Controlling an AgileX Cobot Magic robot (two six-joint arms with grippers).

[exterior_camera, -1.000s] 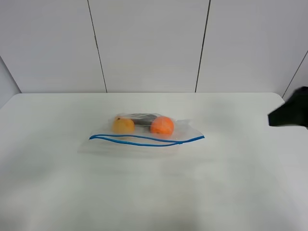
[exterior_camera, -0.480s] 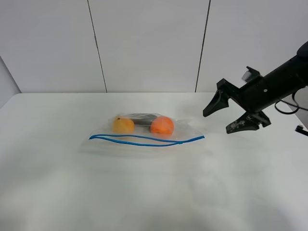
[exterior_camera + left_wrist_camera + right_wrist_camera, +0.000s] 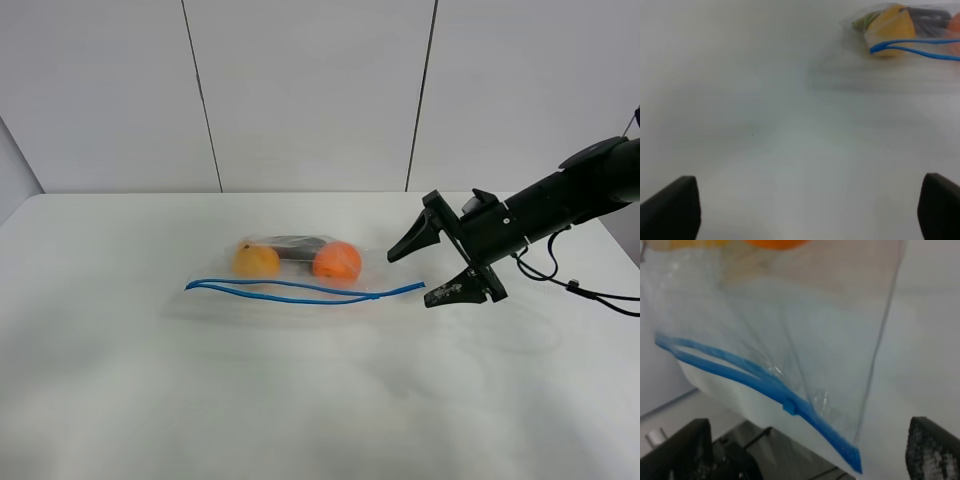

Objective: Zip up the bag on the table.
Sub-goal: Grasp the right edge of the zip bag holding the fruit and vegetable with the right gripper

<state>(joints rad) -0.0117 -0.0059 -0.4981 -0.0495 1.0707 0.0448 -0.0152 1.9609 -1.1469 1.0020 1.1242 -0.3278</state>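
High overview; both wrists toward bag (image 3: pixel 300 275)

Clear glossy plastic bag (image 3: pixel 300 275) (blue strip) on smooth white table (image 3: pixel 300 400).

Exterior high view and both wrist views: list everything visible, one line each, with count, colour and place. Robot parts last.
table: one, white, fills the lower scene.
bag: one, clear, flat on the table's middle.
zipper strip: one, blue, along the bag's near edge, partly gaping.
yellow-orange fruit: one, inside the bag, left.
orange fruit: one, inside the bag, right.
dark item: one, blackish, between the fruits; cannot tell what.
wall panels: pale grey, behind the table.
right gripper: one, black, open, at the zipper's right end.
left gripper: one, black, open, over bare table, away from the bag.
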